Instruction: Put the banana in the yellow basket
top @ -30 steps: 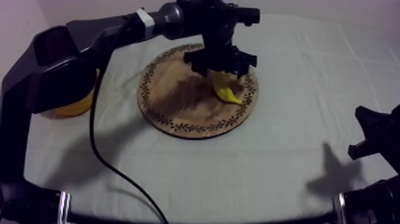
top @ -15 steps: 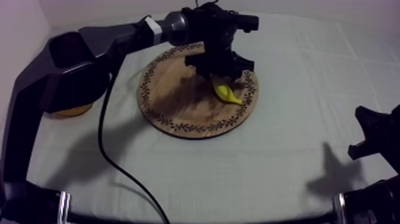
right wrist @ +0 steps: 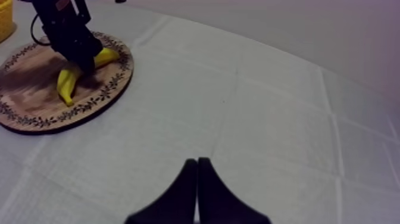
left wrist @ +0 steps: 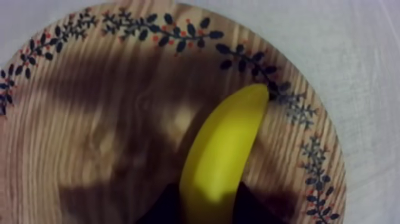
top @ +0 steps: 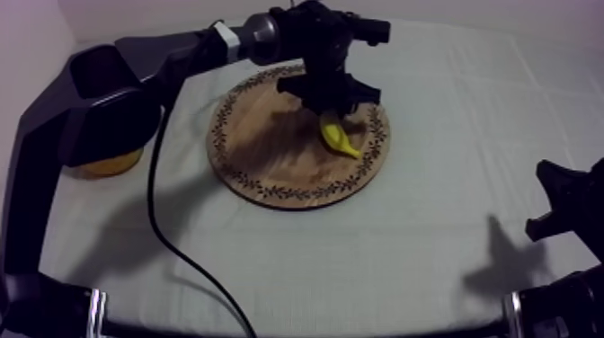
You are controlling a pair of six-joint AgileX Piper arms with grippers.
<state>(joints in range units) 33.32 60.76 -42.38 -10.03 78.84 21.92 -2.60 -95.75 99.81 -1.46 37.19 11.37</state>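
Grey-white cloth point(top: 431, 261) covers the whole table. Seen from above, the round wooden board point(top: 270, 153) lies a bit toward 12 o'clock from the middle of the cloth. It has a ring of small leaves round its rim. The banana point(top: 340, 139) lies on the board, on the 3 o'clock side, close to the rim. Its visible tip points toward 4 o'clock.

The left arm reaches in from 10 o'clock, and the left gripper point(top: 331, 110) is down on the banana's middle. From the left wrist camera, the banana point(left wrist: 223, 149) runs out from between the two black fingers point(left wrist: 162, 208). One finger is on each side, and both press against it. So the left gripper point(left wrist: 205, 210) is grasping the banana. The banana's far tip is right at the leafy rim of the board point(left wrist: 107, 119).

The yellow basket point(top: 103, 164) sits at 9 o'clock from the board, well apart from it and partly hidden behind the left arm.

The right gripper point(top: 557, 202) is low at about 4 o'clock from the board, well apart from it. From the right wrist camera, its fingers point(right wrist: 205, 184) lie tight together like a thin wedge, clenched with nothing in them. Far off in that view, the left gripper point(right wrist: 74, 50) stands over the banana point(right wrist: 66, 83) on the board point(right wrist: 36, 95). A bit of the basket point(right wrist: 5, 18) shows past the board.
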